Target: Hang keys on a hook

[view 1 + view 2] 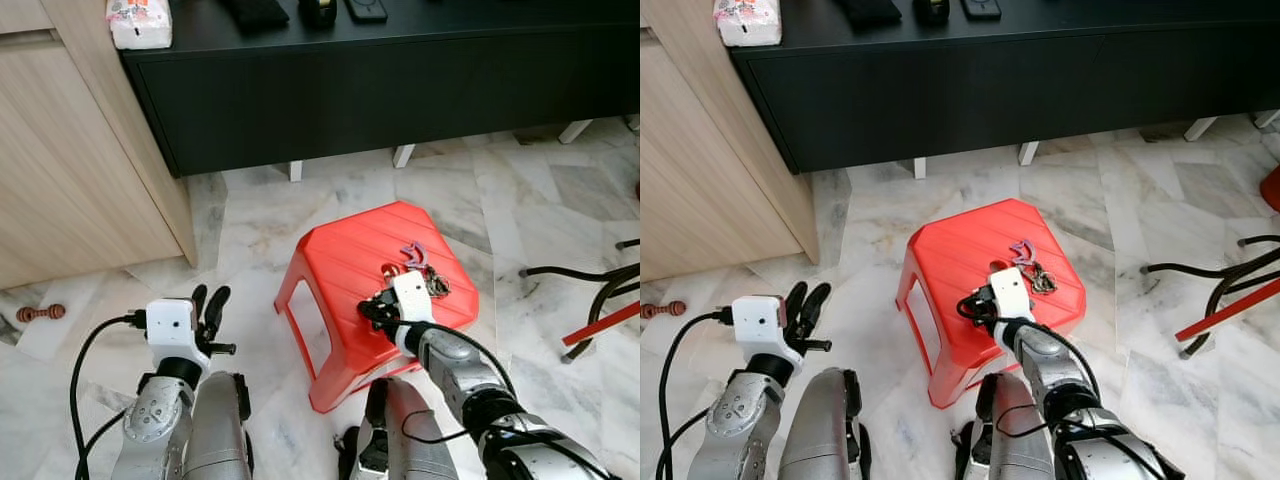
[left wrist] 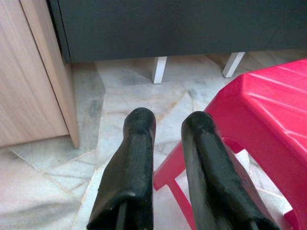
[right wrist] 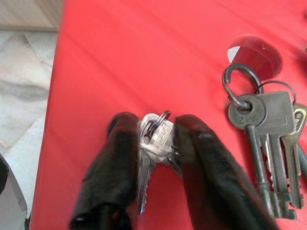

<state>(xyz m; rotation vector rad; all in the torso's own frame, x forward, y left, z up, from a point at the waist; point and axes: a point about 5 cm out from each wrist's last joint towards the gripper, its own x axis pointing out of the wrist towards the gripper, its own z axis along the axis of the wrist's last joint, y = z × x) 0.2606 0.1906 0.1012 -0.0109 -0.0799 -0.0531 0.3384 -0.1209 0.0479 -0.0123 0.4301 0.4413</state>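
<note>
1. Even, soft daylight fills both eye views; the marble floor [image 1: 250, 230] reads bright and pale.
2. The black cabinet [image 1: 400, 90] at 12 o'clock stays dark, with a faint sheen along its top.
3. A soft shadow lies under the red stool [image 1: 350, 270], toward 7 o'clock.
4. Eye views are sharp, without motion blur.
5. In the wrist views the near black fingers [image 2: 134, 163] are soft and out of focus.
6. The small keys [image 3: 156, 139] are crisp, with glints on the metal.

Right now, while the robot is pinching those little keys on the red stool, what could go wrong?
The right tool pinches the small keys only near their heads, so they might slip out when lifted. The bigger key bunch lies close beside them on the stool, so it could get nudged and might slide off.
</note>
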